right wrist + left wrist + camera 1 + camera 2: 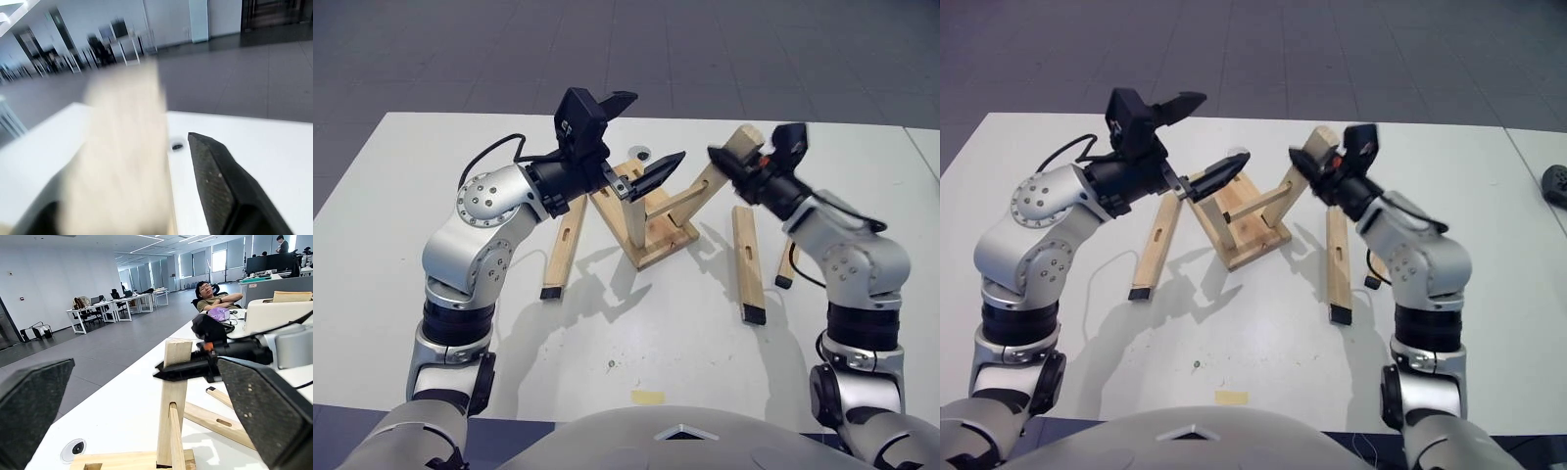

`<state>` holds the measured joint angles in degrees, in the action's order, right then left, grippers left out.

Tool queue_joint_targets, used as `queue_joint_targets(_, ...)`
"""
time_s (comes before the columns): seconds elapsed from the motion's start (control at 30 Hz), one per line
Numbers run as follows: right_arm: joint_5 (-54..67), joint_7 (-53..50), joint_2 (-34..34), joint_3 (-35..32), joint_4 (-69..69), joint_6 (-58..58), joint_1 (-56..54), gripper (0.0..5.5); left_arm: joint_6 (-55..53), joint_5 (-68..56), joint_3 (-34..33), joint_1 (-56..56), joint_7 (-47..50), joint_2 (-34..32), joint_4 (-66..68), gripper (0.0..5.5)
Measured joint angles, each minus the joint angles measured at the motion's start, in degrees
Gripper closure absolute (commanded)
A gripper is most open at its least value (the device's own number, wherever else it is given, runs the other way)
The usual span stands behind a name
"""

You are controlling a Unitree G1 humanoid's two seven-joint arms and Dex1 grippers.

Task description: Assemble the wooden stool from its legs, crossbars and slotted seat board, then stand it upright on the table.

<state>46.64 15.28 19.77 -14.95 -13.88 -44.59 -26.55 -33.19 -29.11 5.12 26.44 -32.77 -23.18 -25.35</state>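
At frame centre the right gripper [756,157] was letting go of the top of the tilted leg [713,178], while the left gripper [656,127] hovered spread, ready.

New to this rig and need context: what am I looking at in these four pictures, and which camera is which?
It is a humanoid robot with two arms, each ending in a two-finger gripper. Two pictures come from head cameras looking down over the table. The other two come from a camera on each wrist. On the table is a half-built stool: the board lies flat with legs sticking up, and loose legs lie beside it. The left gripper is open above the stool. The right gripper is letting go of the top of one leg.
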Motion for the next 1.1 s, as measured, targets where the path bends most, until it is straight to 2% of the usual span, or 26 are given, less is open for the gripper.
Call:
queue_joint_targets(0.13, 8.04, -1.82, -0.27, -5.99, -0.77, 0.13, -8.91, 1.79, 0.0, -0.35, 0.0, 0.0, -0.57, -0.01, -0.01, 0.1)
queue_joint_targets(0.37, 10.15, -6.35, -0.21, -10.89, 3.86, 7.23, -21.6, 0.7, 0.01, -0.32, 0.32, 0.01, -0.64, 0.14, 0.2, 0.1)
queue_joint_targets(0.43, 9.85, -7.1, -1.49, -9.63, 4.01, 7.36, -20.61, 0.39, 0.01, -0.33, 0.47, 0.03, -0.69, 0.19, 0.2, 0.1)
queue_joint_targets(0.5, 7.21, -7.1, -3.37, -4.78, 5.4, 5.6, -14.08, 0.11, 0.01, -0.33, 0.61, 0.03, -0.71, 0.23, 0.2, 0.1)
queue_joint_targets(0.53, 3.87, -6.9, -4.29, -0.08, 6.5, 4.22, -8.42, 0.11, 0.01, -0.31, 0.73, 0.03, -0.7, 0.26, 0.21, 0.1)
queue_joint_targets(0.6, 0.24, -5.4, -4.39, 4.78, 4.61, 6.2, -3.59, 0.11, 0.02, -0.31, 0.95, -0.04, -0.75, 0.36, 0.35, 0.1)
queue_joint_targets(0.7, -1.68, -4.68, -4.79, 5.49, 3.58, 8.61, -2.31, 0.11, 0.01, -0.28, 1.0, -0.14, -0.74, 0.55, 0.37, 0.1)
queue_joint_targets(0.97, 1.81, -7.32, -8.13, -0.41, 3.86, 9.16, -2.59, 0.11, -0.05, -0.31, 0.76, -1.06, -0.02, 0.84, 0.41, 0.1)
queue_joint_targets(1.03, 4.09, -9.28, -8.05, -5.09, 5.05, 10.21, -4.95, 0.11, 0.05, -0.29, -1.04, -0.88, 2.6, 2.51, 1.03, 0.1)
queue_joint_targets(1.1, 5.58, -9.56, -5.11, -9.54, 6.34, 11.5, -8.65, 0.11, 0.59, -0.32, -5.34, 1.17, 8.39, 5.06, 3.64, 0.1)
